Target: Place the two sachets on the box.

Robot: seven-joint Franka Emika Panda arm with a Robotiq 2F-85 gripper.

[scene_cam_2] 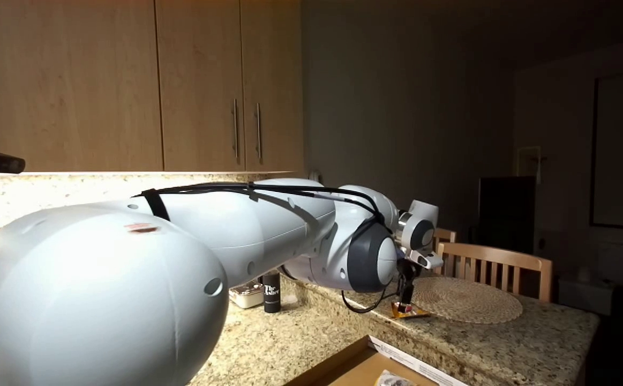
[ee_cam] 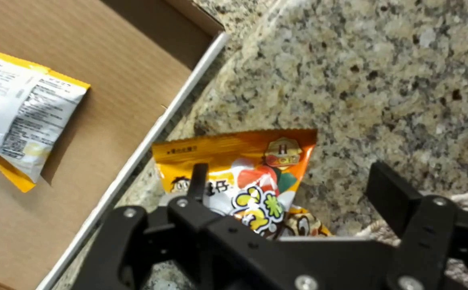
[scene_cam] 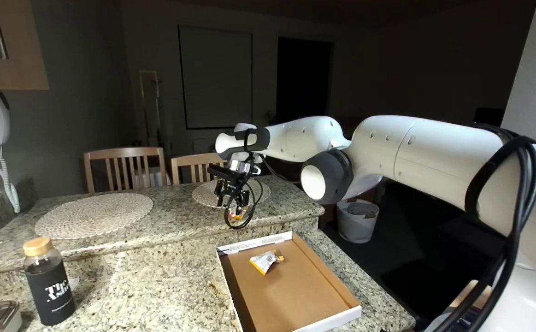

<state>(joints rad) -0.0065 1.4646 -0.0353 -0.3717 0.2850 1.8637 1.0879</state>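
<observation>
Plainly one sachet (scene_cam: 263,262) inside one box (scene_cam: 293,290), another sachet (ee_cam: 254,173) outside.

Pale wooden cupboards (scene_cam_2: 202,86), a speckled beige granite surface (scene_cam: 166,286) and slatted tan wooden chairs (scene_cam: 125,152) show a home kitchen

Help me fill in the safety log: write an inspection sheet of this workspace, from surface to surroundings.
Surface: speckled stone counter with a raised ledge.
Job's things: box on the lower level; one sachet lies inside it, the other sachet on the ledge, near its edge.
Clutter: dark bottle with tan cap, pale container, two round placemats.
Gripper: open over the ledge sachet, not gripping it.
Cables: black cables along the arm, a thin one looping low near the gripper.
Surroundings: wooden chairs, wall phone, wall cabinets, pale bin; background dim.
</observation>
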